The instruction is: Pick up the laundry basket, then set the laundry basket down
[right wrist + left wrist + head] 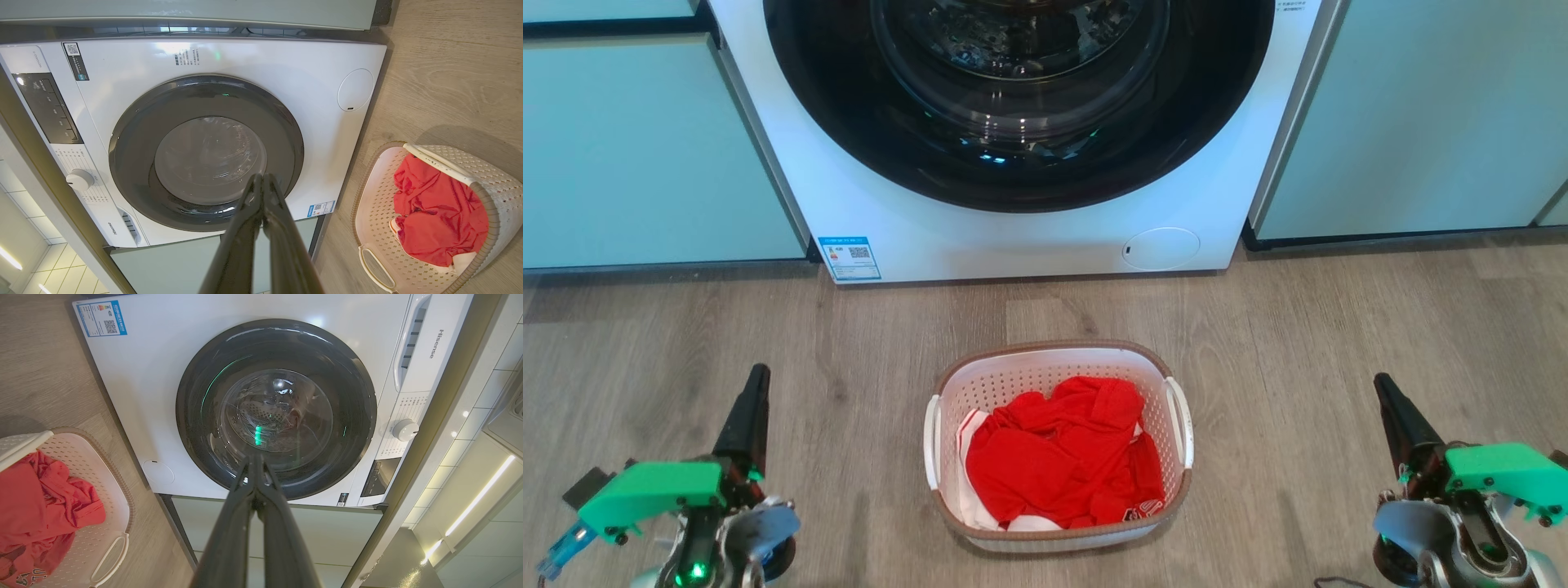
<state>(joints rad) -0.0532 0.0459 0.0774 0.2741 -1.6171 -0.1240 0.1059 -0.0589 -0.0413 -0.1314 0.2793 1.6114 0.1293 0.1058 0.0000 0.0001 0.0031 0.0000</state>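
The laundry basket [1013,382] sits upright on the wood floor [1339,327] before the washing machine [1013,237], with red clothing [1054,449] heaped inside. Its white handles face left and right, and its long axis seemingly runs side to side, parallel to the washer's front. My left end effector [758,380] and right end effector [1382,388] flank it, well apart, fingers pressed together on nothing.

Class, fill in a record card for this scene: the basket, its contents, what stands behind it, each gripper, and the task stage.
Basket: laundry basket upright on the wooden floor, between the grippers, touched by neither
Contents: red garment over some white cloth
Behind: washing machine, apart from the basket
Left: left gripper shut, holding nothing
Right: right gripper shut, holding nothing
Stage: pick-up not yet begun
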